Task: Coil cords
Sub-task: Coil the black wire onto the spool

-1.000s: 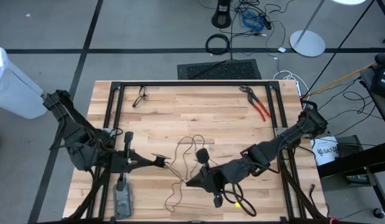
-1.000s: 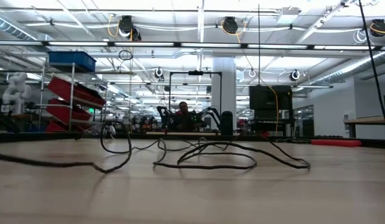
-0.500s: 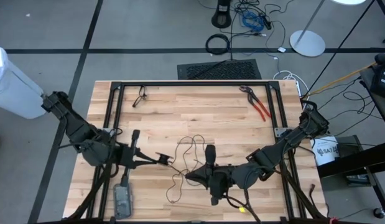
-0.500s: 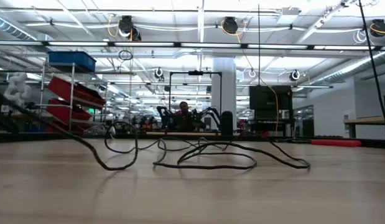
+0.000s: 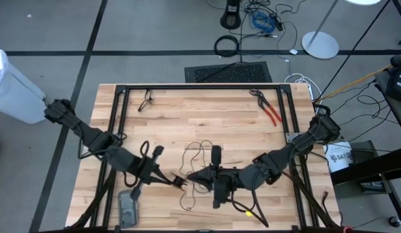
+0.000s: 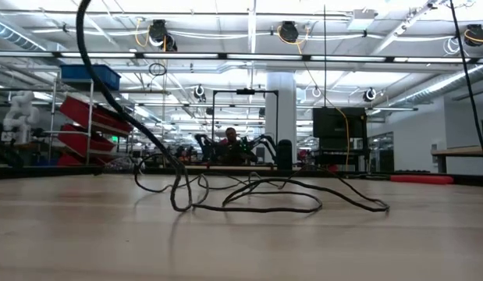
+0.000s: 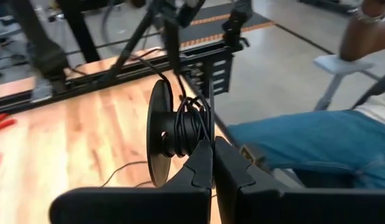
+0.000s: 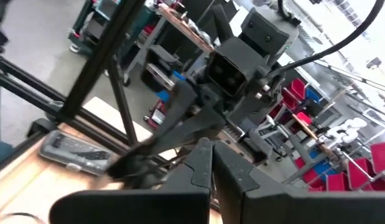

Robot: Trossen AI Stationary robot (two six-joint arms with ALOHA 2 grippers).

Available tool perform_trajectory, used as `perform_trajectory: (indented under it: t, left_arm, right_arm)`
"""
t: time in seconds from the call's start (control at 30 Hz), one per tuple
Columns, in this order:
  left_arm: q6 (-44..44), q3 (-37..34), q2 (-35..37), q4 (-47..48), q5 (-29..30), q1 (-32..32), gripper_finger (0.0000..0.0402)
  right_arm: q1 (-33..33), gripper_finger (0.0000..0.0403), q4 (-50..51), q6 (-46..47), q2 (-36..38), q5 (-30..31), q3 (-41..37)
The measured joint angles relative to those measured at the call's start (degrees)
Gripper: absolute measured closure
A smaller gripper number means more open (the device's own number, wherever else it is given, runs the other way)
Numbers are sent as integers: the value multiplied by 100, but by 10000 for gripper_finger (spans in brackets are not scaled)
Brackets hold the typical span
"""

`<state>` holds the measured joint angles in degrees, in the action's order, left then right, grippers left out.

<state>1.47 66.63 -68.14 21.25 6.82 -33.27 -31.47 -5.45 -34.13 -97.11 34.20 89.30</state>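
Wooden tabletop [image 5: 206, 123], pale planks inside a black frame, seen from above with two dark robot arms reaching in from the left and right sides. The left hand [image 5: 182, 182] and the right hand [image 5: 191, 176] meet tip to tip near the front middle of the tabletop, both with fingers pressed together. Between them runs the thin black cord [image 5: 199, 150], which lies in loose, untidy loops just behind the two hands and trails toward the near edge. The left hand pinches the rim of a black spool. From the left wrist, closed fingers [image 7: 201, 168] hold the black spool-like part [image 7: 162, 132] with cord wound around it, and a seated person's legs in blue trousers [image 7: 304, 140] show beyond the table's edge. At tabletop level the cord [image 6: 257, 201] sprawls in flat loops, with one strand rising steeply out of view. Farther back, red-handled pliers [image 5: 270, 111] lie near the far right corner. On the floor beyond sits a thick black cable ring [image 5: 227, 45].
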Motion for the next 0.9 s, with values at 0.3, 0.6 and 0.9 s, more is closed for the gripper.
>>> perform_trajectory:
  t: [0.3,0.6,0.9]
  left_arm:
    - [-216,-2,-223,-437,-762,255,400]
    - [-345,-6,-211,-496,-1125,254,400]
    - [-177,-7,71,148,-623,237,400]
  right_arm:
    - [221,403,-97,11,-151,-296,9]
    - [339,403,-91,-9,-257,-393,9]
    - [91,403,-78,-175,-199,216,9]
